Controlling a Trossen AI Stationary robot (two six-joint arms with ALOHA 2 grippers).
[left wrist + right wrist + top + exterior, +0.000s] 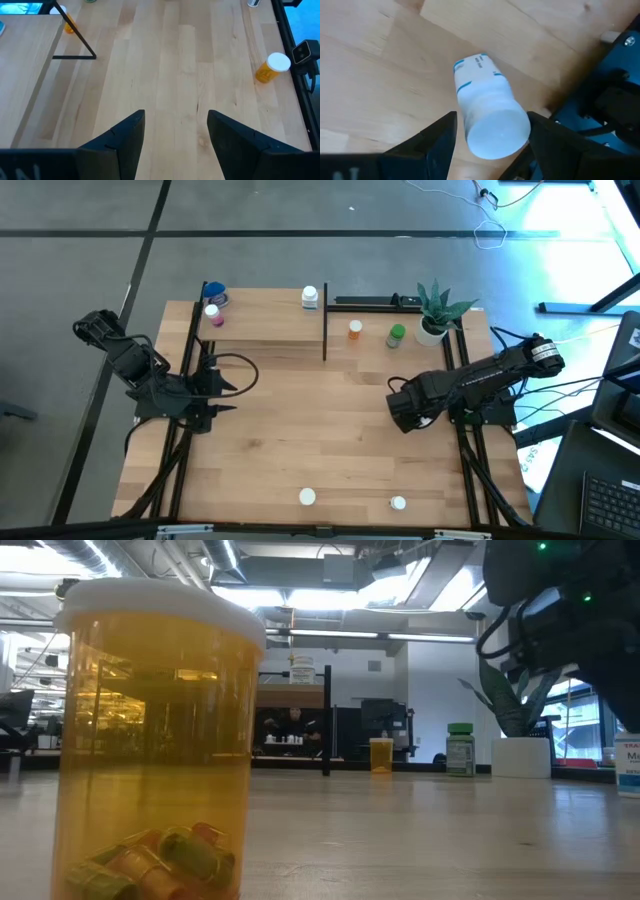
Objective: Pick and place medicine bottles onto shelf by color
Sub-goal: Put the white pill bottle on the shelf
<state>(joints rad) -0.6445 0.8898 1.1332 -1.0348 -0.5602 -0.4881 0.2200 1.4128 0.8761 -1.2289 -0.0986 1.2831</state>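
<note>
Wood filled most of the overhead frame, the counter [330, 440] ringed by grey floor. At its right side a white bottle [487, 117] stood between the spread fingers of the right claw [490, 135], released and not yet gripping, seemingly lined up for a pick. The shelf [262, 322] at upper left already carried blue [217, 296], pink [212, 313] and white [310, 297] bottles; orange [355, 330] and green [397, 334] ones waited beside it. The left claw [225, 385] hung released at left.
</note>
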